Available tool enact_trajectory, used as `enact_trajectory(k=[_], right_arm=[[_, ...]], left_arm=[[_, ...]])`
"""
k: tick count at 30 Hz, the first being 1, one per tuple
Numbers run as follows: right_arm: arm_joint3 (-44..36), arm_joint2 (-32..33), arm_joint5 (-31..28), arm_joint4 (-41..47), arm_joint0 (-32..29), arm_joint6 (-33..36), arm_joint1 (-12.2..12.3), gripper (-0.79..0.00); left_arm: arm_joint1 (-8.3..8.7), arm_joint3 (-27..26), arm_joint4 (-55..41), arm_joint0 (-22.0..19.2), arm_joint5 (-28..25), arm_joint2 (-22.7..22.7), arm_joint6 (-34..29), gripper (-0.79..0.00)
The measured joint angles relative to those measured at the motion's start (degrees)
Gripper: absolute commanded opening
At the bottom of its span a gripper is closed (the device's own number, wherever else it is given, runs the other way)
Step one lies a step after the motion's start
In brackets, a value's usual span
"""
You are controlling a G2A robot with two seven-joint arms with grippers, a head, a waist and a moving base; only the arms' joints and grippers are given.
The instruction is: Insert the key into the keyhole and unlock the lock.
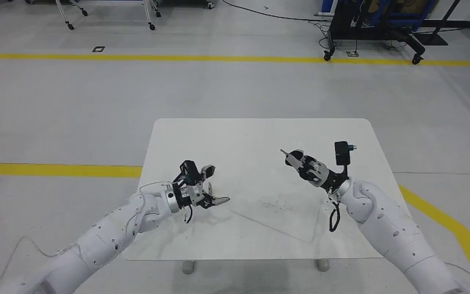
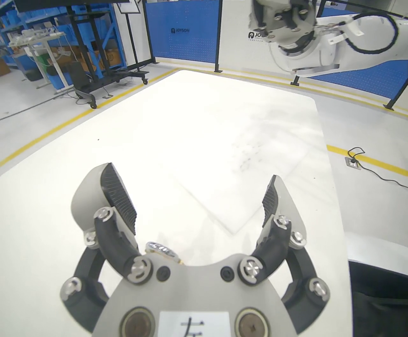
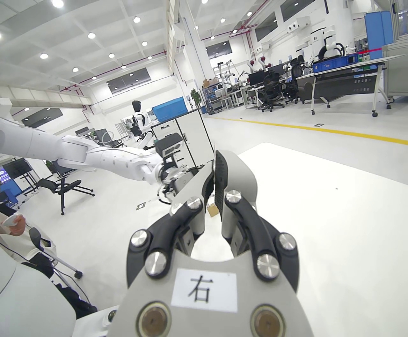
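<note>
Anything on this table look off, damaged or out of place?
Nothing is spilled or broken. The only oddities are dark scuff marks in the middle of the table and a faint angled edge beside them, like a clear sheet's corner.

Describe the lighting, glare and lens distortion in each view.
Top view: even light, no glare on the table. Left wrist view: the wide lens bows the table's edge. Right wrist view: the ceiling lamps burn white.

Grey floor (image 1: 220, 88), yellow lines (image 1: 220, 56), blue wall panels (image 2: 181, 28), ceiling lights (image 3: 91, 35)
</note>
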Motion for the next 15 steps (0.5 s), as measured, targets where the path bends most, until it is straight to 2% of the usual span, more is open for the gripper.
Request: enact_trajectory(k=[1, 3, 4, 6, 7, 9, 12, 15], right_arm=[[-0.15, 0.11, 0.23, -0.05, 0.0, 0.31, -0.11, -0.785], [-0.26, 0.22, 0.51, 0.0, 0.07, 0.77, -0.3, -0.785], [-0.27, 0.24, 0.56, 0.1, 0.1, 0.97, -0.39, -0.785], [-0.27, 0.24, 0.56, 0.15, 0.1, 1.02, -0.41, -0.785], [-0.27, 0.24, 0.56, 0.15, 0.1, 1.02, -0.41, -0.785], [-0.26, 0.24, 0.55, 0.15, 0.1, 1.01, -0.4, -0.785], [-0.26, 0.24, 0.55, 0.15, 0.1, 1.0, -0.4, -0.785], [-0.26, 0.24, 0.55, 0.14, 0.1, 1.0, -0.4, -0.785]], left_arm=[[2.21, -5.17, 0.31, 2.92, 3.0, -2.52, -2.22, 0.0], [5.25, -12.42, 0.08, 7.62, 9.03, -6.56, -6.34, 0.0], [7.04, -17.06, -0.2, 10.87, 13.83, -9.26, -9.66, 0.0], [9.2, -23.5, -1.12, 15.49, 20.86, -13.14, -14.35, 0.0], [9.84, -26.6, -2.03, 17.69, 24.65, -15.07, -15.99, 0.0], [9.9, -27.62, -2.24, 18.1, 27.18, -15.29, -16.05, 0.0], [9.8, -26.2, -2.11, 17.38, 24.65, -14.57, -15.73, 0.0], [9.81, -26.23, -2.1, 17.41, 24.37, -14.61, -15.74, 0.0]])
